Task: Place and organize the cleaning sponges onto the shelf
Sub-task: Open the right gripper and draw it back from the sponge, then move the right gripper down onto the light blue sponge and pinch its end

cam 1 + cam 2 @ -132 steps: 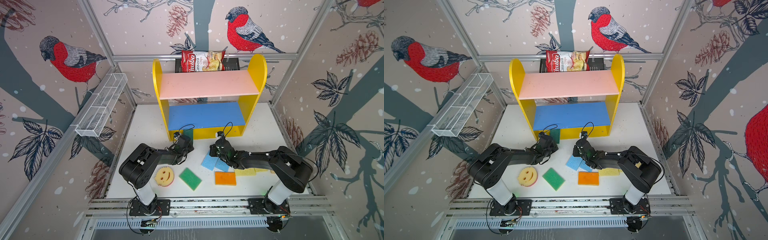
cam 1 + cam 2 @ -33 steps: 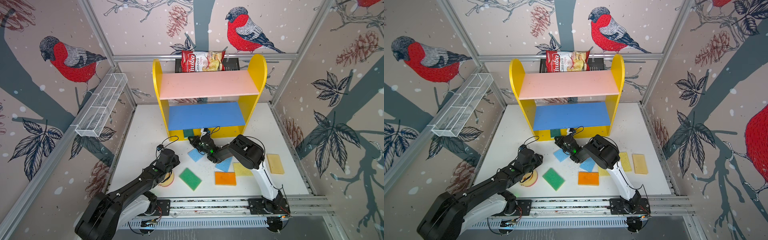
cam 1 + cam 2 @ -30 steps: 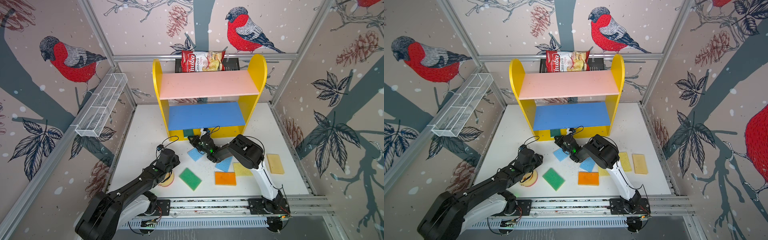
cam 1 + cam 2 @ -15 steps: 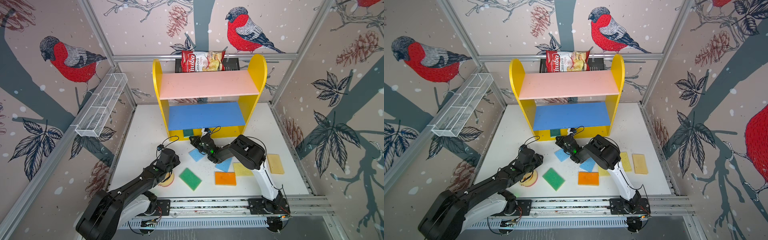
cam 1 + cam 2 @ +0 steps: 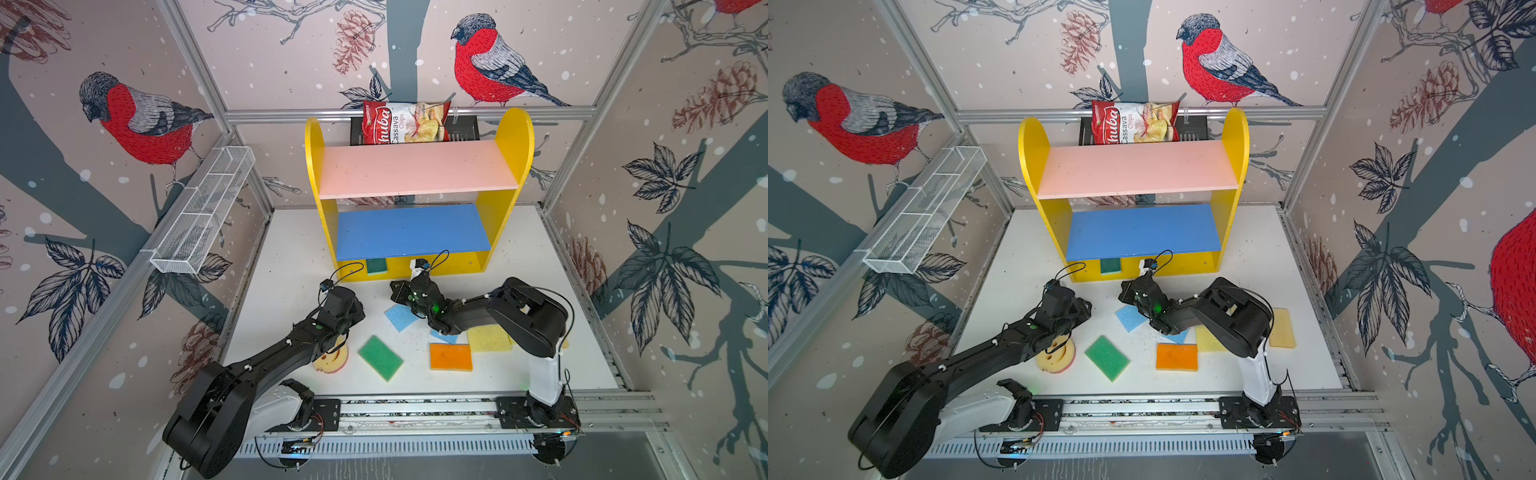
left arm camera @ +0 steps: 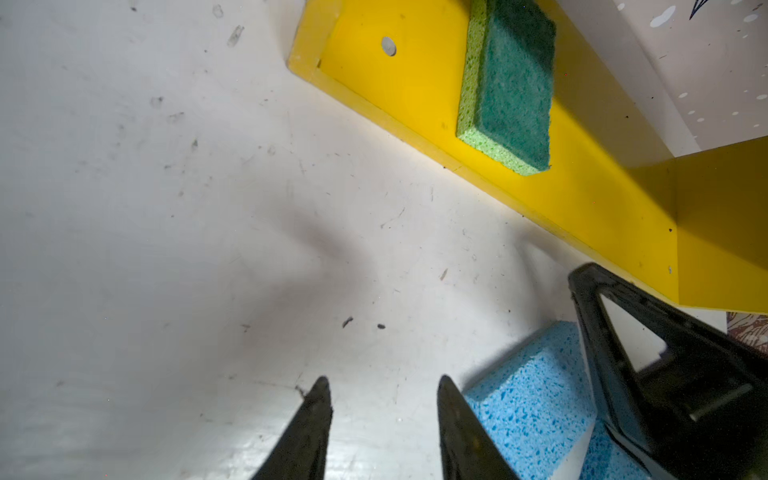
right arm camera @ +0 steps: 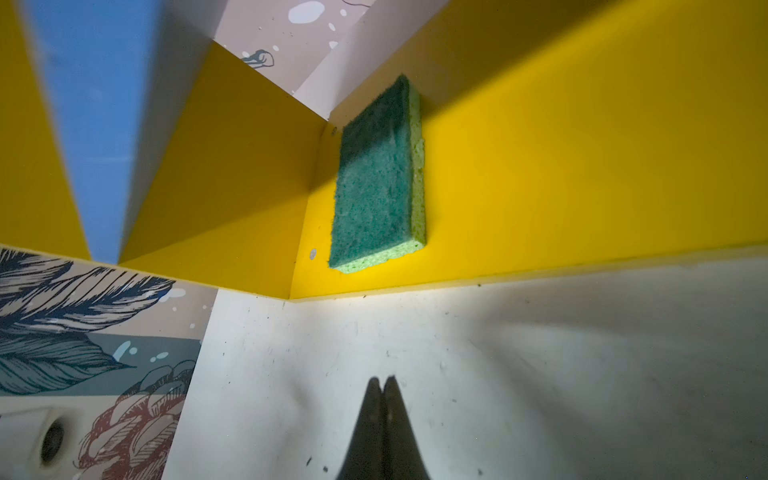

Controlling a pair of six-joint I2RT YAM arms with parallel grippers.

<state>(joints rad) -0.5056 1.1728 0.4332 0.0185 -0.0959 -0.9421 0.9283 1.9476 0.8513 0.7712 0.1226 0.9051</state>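
Lying flat on shelf [image 5: 453, 268] base, dark green sponge [image 7: 376, 174] runs long axis front-to-back; left gripper [image 6: 384, 386] jaws spread, empty; right gripper [image 7: 383, 380] jaws pressed together.

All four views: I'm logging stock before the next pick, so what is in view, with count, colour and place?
shelf: 1, yellow sides, pink, blue boards, back of table
dark green sponge: 1, shelf's yellow base, left part
light blue sponges: 2, table, by right arm
green sponge: 1, table front
orange sponge: 1, right of green sponge
yellow sponge: 1, partly under right arm
tan sponge: 1, table's far right
round smiley sponge: 1, yellow-pink, partly under left arm
chips bag: 1, red-white, in black basket behind shelf
white wire basket: 1, left wall
left gripper: 1, black, open, empty, over table
right gripper: 1, black, shut, empty, near shelf
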